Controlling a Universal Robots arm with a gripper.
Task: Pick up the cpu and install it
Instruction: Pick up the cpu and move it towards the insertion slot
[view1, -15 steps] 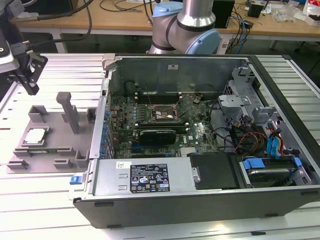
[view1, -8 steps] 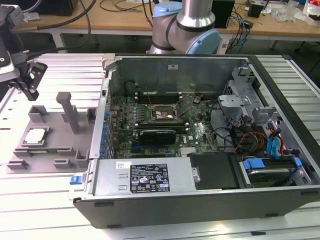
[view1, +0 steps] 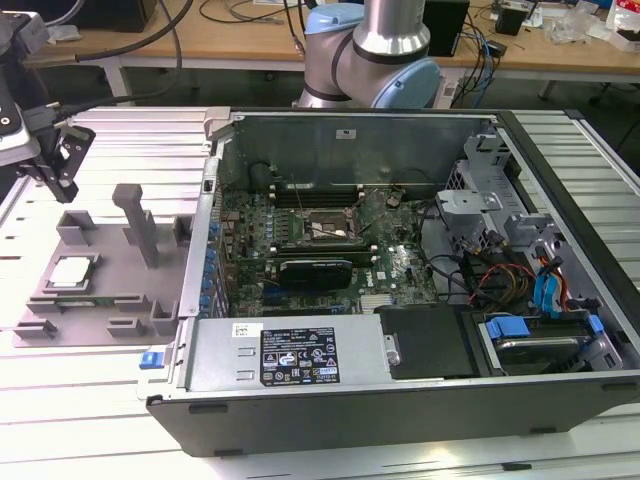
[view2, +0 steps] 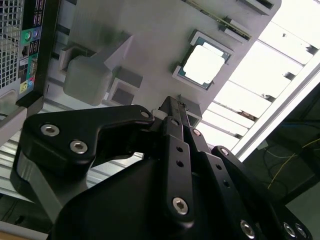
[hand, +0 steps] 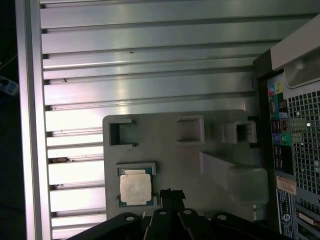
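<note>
The cpu (view1: 72, 270) is a small square chip with a shiny silver top. It lies flat in a shallow seat of the grey fixture plate (view1: 100, 300), at the exterior view's left, outside the computer case. Both wrist views also show the cpu (view2: 202, 65) (hand: 135, 189) in its seat. My gripper (view1: 62, 175) hangs above the far left of the table, beyond the fixture and apart from the chip. Its black fingertips (hand: 170, 193) meet with nothing between them. The motherboard's socket (view1: 325, 228) lies inside the open case.
The open computer case (view1: 400, 400) takes up the middle and right of the slatted aluminium table (view1: 130, 140). Grey blocks and a tall post (view1: 135, 215) rise from the fixture plate beside the chip. The case's rear port panel (hand: 287, 130) stands next to the fixture.
</note>
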